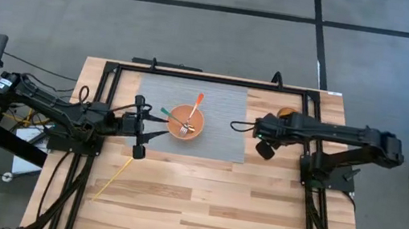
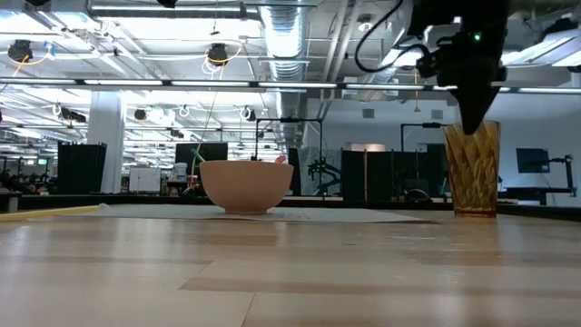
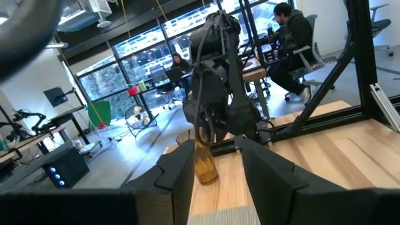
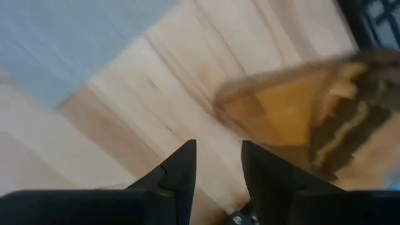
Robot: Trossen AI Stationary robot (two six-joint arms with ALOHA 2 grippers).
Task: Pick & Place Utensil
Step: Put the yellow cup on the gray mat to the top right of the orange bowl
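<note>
1. Wooden surface seen from the high view: an orange bowl sits on a grey mat, holding a metal fork and an orange-handled utensil leaning over the rim, with a green-handled utensil beside it. A yellow utensil lies alone on the wood, well apart from the bowl. The left gripper hovers just beside the bowl; the right gripper reaches over the bare wood right of the mat.
2. Low view: the bowl stands upright; an amber ribbed glass stands under the right arm. A careless swing could tip the glass.
3. Left wrist view: fingers are spread, holding nothing.
4. Right wrist view: fingers are spread and empty above the glass; descending now risks striking it.
</note>
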